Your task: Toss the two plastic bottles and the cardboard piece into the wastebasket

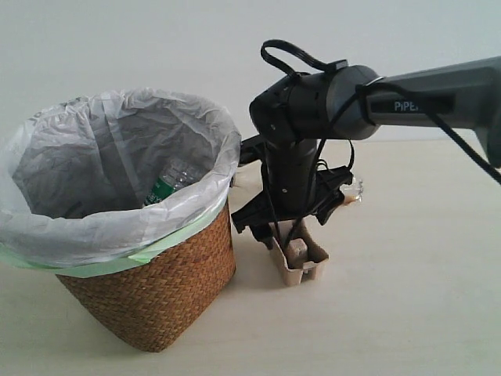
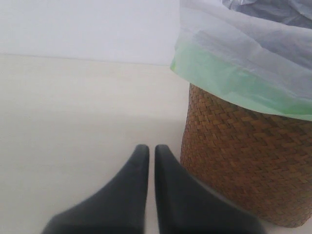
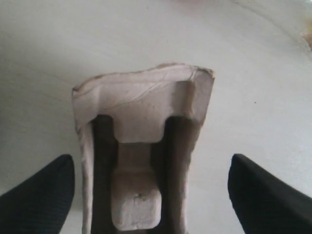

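The wicker wastebasket (image 1: 156, 294) stands on the left with its grey-white bag folded over the rim. The green-labelled bottle (image 1: 163, 188) lies inside it. The beige cardboard piece (image 1: 298, 260) sits on the table just right of the basket. My right gripper (image 1: 291, 235) points down over it and is open. In the right wrist view its fingertips (image 3: 63, 170) stand wide on either side of the cardboard piece (image 3: 141, 97), touching nothing. A clear object (image 1: 352, 188) shows behind the right arm, maybe the slim bottle. My left gripper (image 2: 151, 151) is shut and empty, held well above the table beside the wastebasket (image 2: 234, 161).
The right arm (image 1: 438, 98) stretches in from the right edge, with cables looping near the wrist. The pale table (image 1: 407, 298) runs to the right and front, and a white wall stands behind.
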`<act>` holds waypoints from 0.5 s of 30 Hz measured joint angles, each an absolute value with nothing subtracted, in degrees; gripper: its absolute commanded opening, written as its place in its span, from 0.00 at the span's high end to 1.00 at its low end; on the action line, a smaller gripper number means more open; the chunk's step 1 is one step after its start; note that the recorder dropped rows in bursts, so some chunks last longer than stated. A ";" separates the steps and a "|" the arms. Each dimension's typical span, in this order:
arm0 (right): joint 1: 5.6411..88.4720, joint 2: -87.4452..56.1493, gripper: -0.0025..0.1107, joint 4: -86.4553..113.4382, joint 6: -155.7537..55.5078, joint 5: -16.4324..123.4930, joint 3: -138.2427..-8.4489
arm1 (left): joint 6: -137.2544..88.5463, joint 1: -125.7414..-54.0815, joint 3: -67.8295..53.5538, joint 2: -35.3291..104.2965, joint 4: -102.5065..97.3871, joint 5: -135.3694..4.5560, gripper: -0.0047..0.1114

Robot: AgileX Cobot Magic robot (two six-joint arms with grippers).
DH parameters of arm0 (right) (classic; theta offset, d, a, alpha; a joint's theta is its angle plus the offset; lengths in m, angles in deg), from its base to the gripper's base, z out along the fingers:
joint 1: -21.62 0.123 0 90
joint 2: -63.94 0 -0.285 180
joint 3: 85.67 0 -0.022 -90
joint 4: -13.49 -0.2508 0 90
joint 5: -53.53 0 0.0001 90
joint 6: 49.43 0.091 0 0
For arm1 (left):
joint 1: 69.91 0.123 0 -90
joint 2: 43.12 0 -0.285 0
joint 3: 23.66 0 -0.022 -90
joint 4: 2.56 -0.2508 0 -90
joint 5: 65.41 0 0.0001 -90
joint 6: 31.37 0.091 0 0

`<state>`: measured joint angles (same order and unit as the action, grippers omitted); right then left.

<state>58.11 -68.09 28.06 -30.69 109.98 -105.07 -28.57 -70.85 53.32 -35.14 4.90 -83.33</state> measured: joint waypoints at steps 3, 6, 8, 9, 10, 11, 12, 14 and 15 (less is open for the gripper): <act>58.11 -69.21 0.30 28.06 -30.69 109.26 -105.07 | -28.57 -70.85 53.32 -35.14 4.90 -83.33 0.93; 58.11 -70.19 0.30 28.25 -30.69 108.43 -105.07 | -28.57 -70.85 53.32 -35.14 4.90 -83.33 0.93; 58.11 -70.63 0.30 28.52 -30.69 107.91 -105.07 | -28.57 -70.85 53.32 -35.14 4.90 -83.33 0.93; 58.11 -70.76 0.30 28.50 -30.69 107.79 -105.07 | -28.57 -70.85 53.32 -35.14 4.90 -83.33 0.93; 58.11 -71.00 0.30 28.50 -30.69 107.79 -105.07 | -28.57 -70.85 53.32 -35.14 4.90 -83.33 0.93; 58.11 -71.14 0.30 28.55 -30.69 107.70 -105.07 | -28.57 -70.85 53.32 -35.14 4.90 -83.33 0.93; 58.11 -71.38 0.30 28.65 -30.69 107.67 -105.07 | -28.57 -70.85 53.32 -35.14 4.90 -83.33 0.93; 58.11 -71.76 0.30 28.69 -30.69 107.57 -105.07 | -28.57 -70.85 53.32 -35.14 4.90 -83.33 0.93; 58.11 -71.99 0.30 28.78 -30.69 107.33 -105.07 | -28.57 -70.85 53.32 -35.14 4.90 -83.33 0.93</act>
<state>58.11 -71.99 28.78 -30.69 107.33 -105.07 -28.57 -70.85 53.32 -35.14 4.90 -83.33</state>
